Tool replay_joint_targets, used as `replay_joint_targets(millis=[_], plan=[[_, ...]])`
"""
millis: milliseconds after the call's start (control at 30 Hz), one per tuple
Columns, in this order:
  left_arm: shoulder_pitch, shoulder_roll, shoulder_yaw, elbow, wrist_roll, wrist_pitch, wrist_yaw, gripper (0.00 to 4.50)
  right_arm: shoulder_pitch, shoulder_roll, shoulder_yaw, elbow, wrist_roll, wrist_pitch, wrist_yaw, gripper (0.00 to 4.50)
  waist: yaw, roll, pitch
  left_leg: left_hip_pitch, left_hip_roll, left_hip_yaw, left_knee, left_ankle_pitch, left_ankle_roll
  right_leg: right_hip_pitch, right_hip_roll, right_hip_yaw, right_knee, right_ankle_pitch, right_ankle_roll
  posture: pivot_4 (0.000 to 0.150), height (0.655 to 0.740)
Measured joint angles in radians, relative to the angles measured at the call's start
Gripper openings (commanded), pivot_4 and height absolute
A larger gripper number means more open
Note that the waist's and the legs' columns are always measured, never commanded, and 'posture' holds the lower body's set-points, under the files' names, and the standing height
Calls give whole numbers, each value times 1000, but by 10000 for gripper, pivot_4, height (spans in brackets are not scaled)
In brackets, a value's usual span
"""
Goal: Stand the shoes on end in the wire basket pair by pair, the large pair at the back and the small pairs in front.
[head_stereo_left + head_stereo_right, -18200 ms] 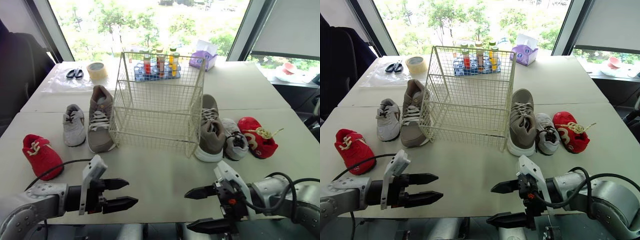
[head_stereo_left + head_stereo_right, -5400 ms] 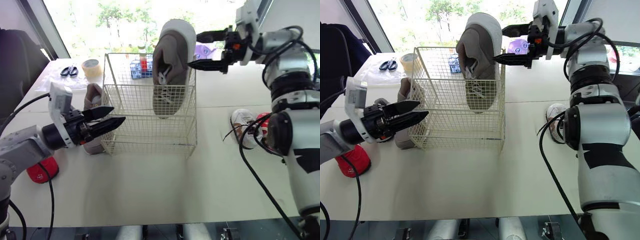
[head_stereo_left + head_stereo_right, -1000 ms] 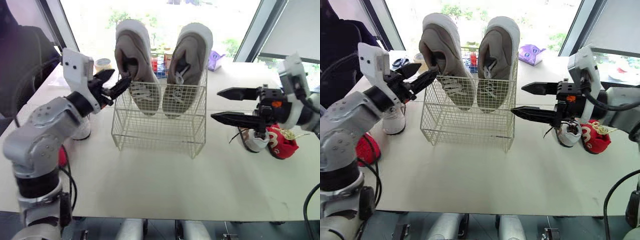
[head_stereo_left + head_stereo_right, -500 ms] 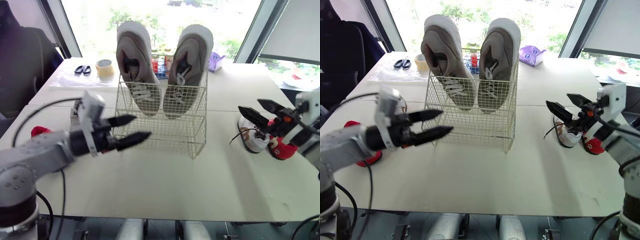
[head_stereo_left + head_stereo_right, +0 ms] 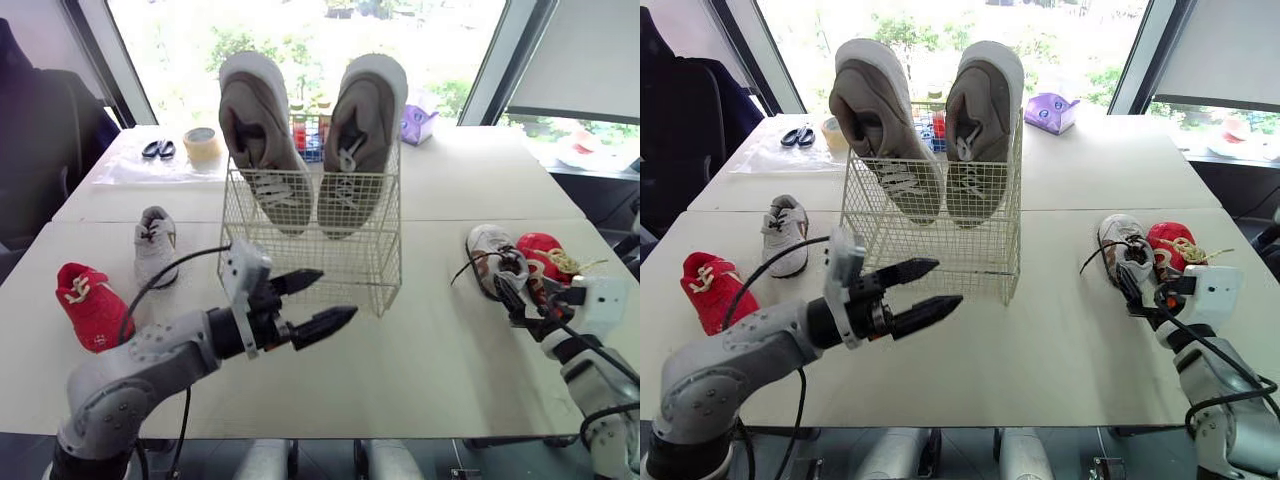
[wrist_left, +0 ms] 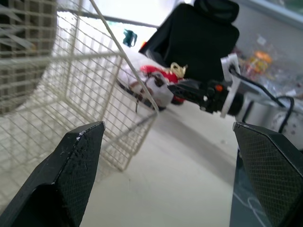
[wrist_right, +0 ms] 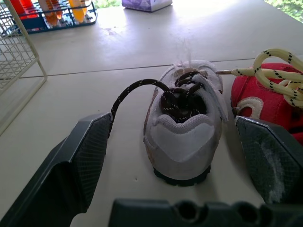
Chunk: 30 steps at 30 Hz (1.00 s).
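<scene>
With the large tan pair (image 5: pixel 262 140) now upright at the back of the wire basket (image 5: pixel 320 255), the left gripper (image 5: pixel 337 294) has withdrawn, spread and empty, while the right gripper (image 5: pixel 1132 292), also spread, has moved to the small white sneaker (image 7: pixel 185 123) on the counter (image 5: pixel 430 360).

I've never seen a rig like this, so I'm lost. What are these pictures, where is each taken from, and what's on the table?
This is a two-armed humanoid robot sorting shoes. The two wide pictures come from cameras on its head, the two close-ups from cameras on its wrists. On the table stands a wire basket with a large grey pair on end inside, heels up. The left white shoe and left red shoe lie on the robot's left side, the right white shoe and right red shoe on its right. The left gripper hangs open and empty before the basket. The right gripper is open, its black fingers either side of the right white shoe, gripping nothing yet.
</scene>
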Motion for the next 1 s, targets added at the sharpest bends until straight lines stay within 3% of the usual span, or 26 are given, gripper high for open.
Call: replay_joint_targets(millis=[333, 433, 533, 633, 767, 867, 1000], plan=[[38, 63, -41, 14, 122, -79, -98, 44555, -162, 26, 85, 335, -107, -135, 3, 45000, -1, 2, 0, 9, 1, -1, -4, -1, 1, 12, 1, -1, -8, -2, -2, 1500, 7400], [40, 77, -49, 15, 125, -79, -111, 45000, -222, 26, 108, 446, -152, -196, -9, 36337, -4, 2, 0, 9, 1, -1, -5, -1, 1, 12, 1, 0, -9, -2, -2, 1500, 7400], [45, 91, -44, 15, 117, -78, -117, 45000, -245, 26, 119, 495, -185, -265, -15, 22353, -6, 2, -1, 10, 1, -1, -6, -1, 1, 12, 1, 0, -10, -2, -2, 1500, 7400], [46, 97, -17, 16, 78, -75, -114, 45000, -248, 27, 124, 500, -195, -299, -16, 17212, -8, 2, -1, 11, 1, -1, -6, -1, 1, 14, 1, 0, -10, -2, -2, 1500, 7400], [34, 165, 38, 40, -13, -14, -80, 45000, -249, 33, 126, 491, -197, -321, -35, 16454, -9, 3, 0, 11, 1, -2, -7, -1, 1, 14, 1, -1, -10, -2, -2, 1500, 7400], [5, 222, 117, 108, -154, 27, -74, 45000, -278, 11, 124, 435, -192, -312, -41, 16454, -14, 8, 3, 10, 0, -1, -7, -1, 1, 11, 0, 0, -9, -2, -2, 1500, 7400], [-196, 387, 256, 295, -463, 62, -112, 45000, -551, -200, 93, 358, -141, -257, -2, 16454, -24, 16, 11, 6, -1, 0, -7, 0, 1, 6, -1, -1, -8, -2, -1, 1500, 7400]])
